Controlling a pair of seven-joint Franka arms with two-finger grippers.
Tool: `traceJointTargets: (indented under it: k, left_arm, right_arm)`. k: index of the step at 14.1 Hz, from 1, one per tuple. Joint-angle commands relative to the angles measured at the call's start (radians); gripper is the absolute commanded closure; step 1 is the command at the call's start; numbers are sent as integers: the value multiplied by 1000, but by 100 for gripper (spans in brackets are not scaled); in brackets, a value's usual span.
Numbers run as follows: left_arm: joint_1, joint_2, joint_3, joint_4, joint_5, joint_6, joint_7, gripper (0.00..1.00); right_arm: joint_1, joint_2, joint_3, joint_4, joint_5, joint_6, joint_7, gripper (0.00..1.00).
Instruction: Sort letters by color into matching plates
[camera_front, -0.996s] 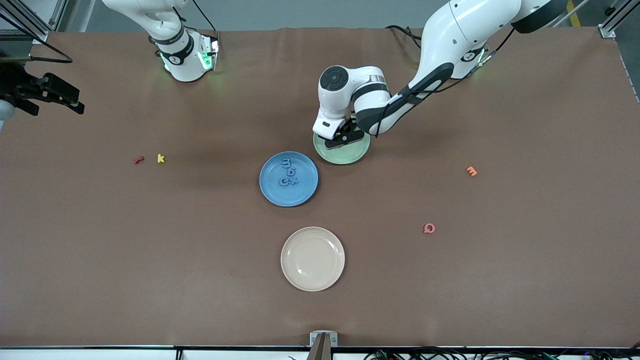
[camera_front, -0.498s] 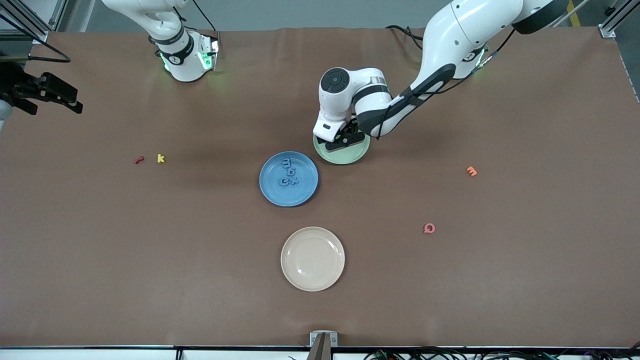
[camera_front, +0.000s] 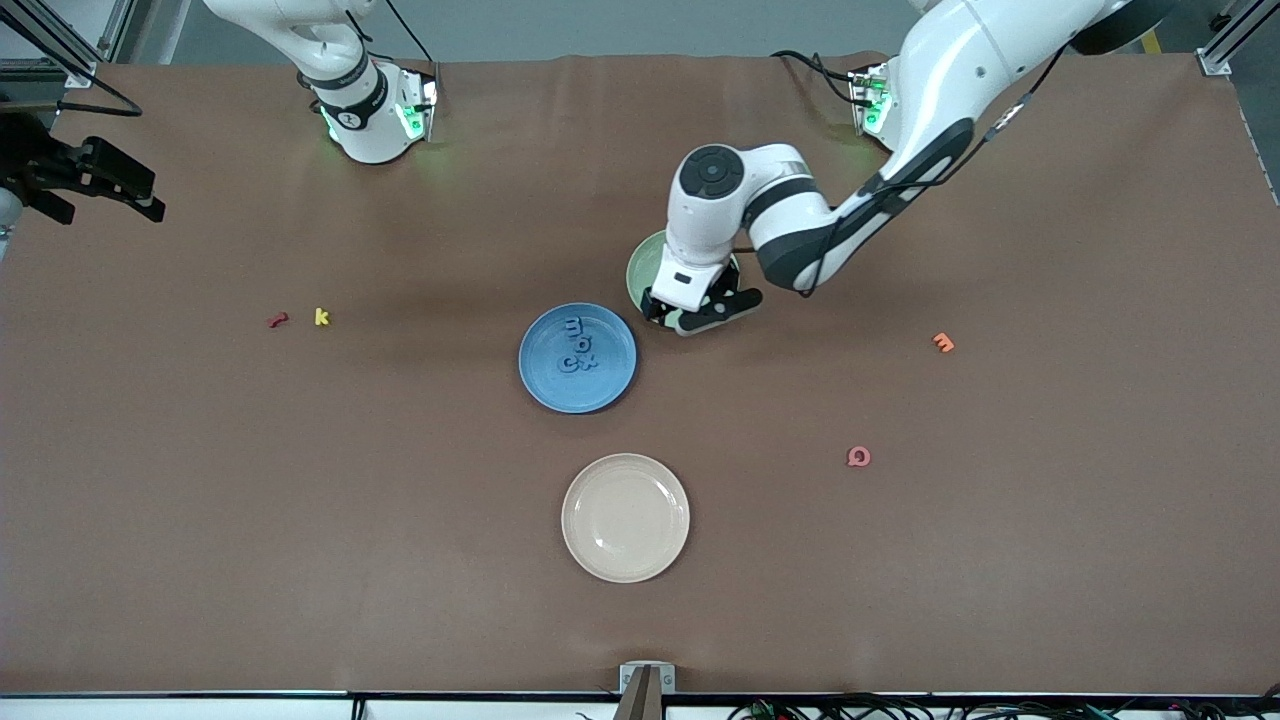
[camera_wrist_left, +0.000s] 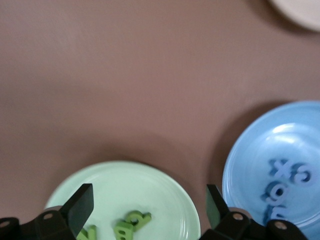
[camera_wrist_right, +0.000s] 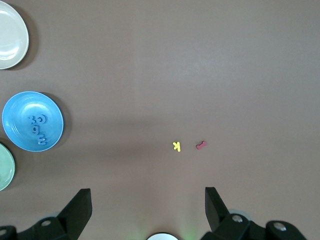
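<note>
The pale green plate (camera_front: 641, 268) lies mid-table, mostly under my left gripper (camera_front: 700, 312), which is open and empty over the plate's edge nearest the front camera. In the left wrist view the green plate (camera_wrist_left: 125, 185) holds green letters (camera_wrist_left: 133, 222) between the open fingers. The blue plate (camera_front: 578, 385) lies beside it, nearer the front camera, with blue letters (camera_front: 578, 346) in it; both also show in the left wrist view, the plate (camera_wrist_left: 250, 165) and the letters (camera_wrist_left: 289, 181). My right gripper (camera_front: 150, 203) waits open, high over the right arm's end of the table.
A cream plate (camera_front: 625, 517) lies nearer the front camera than the blue plate. A red letter (camera_front: 277, 320) and a yellow k (camera_front: 322, 317) lie toward the right arm's end. An orange letter (camera_front: 943, 342) and a pink letter (camera_front: 858, 457) lie toward the left arm's end.
My left gripper has moved from over the middle of the green plate to over its edge nearest the front camera, uncovering part of the plate. The right gripper has barely moved.
</note>
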Motion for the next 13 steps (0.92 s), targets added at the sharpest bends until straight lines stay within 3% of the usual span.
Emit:
traceJointTargets:
  k: [1, 5, 9, 13]
  left_arm:
    - [51, -137, -16, -63, -111, -6, 119, 1]
    - [192, -309, -15, -112, -367, -6, 470, 2]
    - [350, -524, -10, -228, -662, -3, 892, 3]
    - [526, -598, -9, -246, -780, -3, 1156, 3]
  right_arm:
    - [4, -18, -5, 5, -1, 3, -7, 0]
    - [-7, -12, -2, 17, -7, 2, -8, 0]
    - [-17, -7, 1, 17, -7, -4, -8, 0]
    - [-17, 2, 3, 33, -7, -26, -8, 0]
